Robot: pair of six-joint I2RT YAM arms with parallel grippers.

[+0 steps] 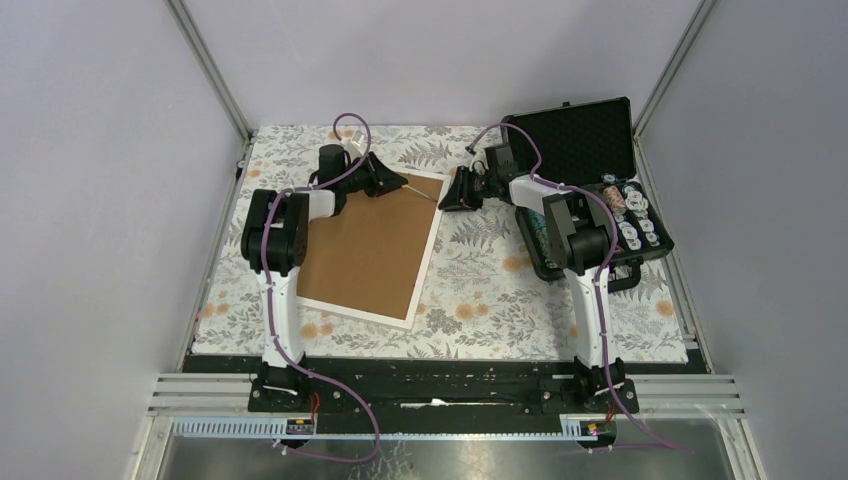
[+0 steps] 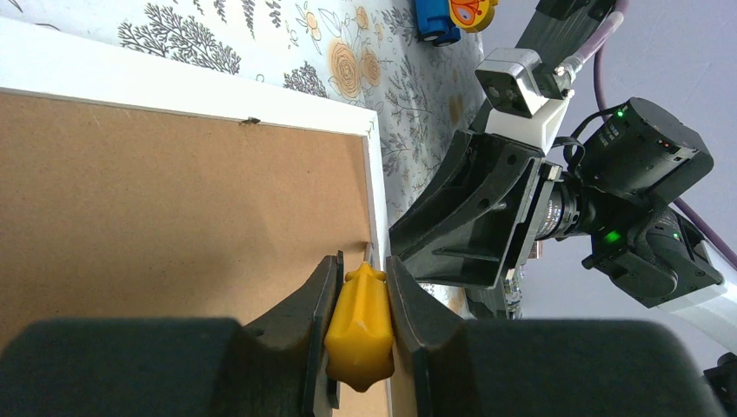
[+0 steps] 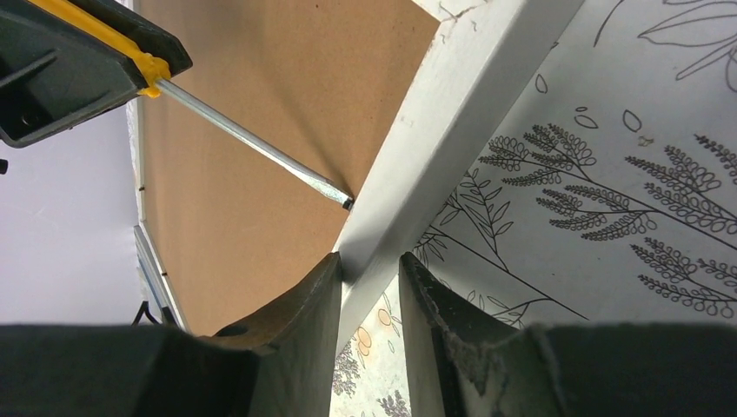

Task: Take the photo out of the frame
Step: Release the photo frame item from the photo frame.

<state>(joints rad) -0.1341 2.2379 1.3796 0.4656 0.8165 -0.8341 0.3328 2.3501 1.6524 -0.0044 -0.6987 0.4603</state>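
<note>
Yellow-handled screwdriver [image 2: 358, 326] sits clamped between the left jaws, which are closed hard on its grip. Its steel shaft reaches out to put the tip at the seam where the brown backing [image 3: 261, 78] meets the white rim of the frame [image 3: 452, 113], at the far right corner. Right jaws, part closed, straddle that same rim just beside the tip; whether they pinch it or merely bracket it cannot be told from the wrist view.

Seen from above, the frame lies face down on the floral-covered desk [image 1: 480, 290], between the two arms and nearer the left one, with the backing uppermost and flat inside the rim. Nothing of the photo shows; by all appearances it is inside the frame, under the backing. An open black case [image 1: 585, 140] stands on the desk's right side, apart from the frame.

On this evidence the job is in its opening stage. The tool is in hand and at the seam, and the corner is steadied or about to be. The backing has not been lifted: freeing it, taking it off and drawing the photo out all lie ahead.
</note>
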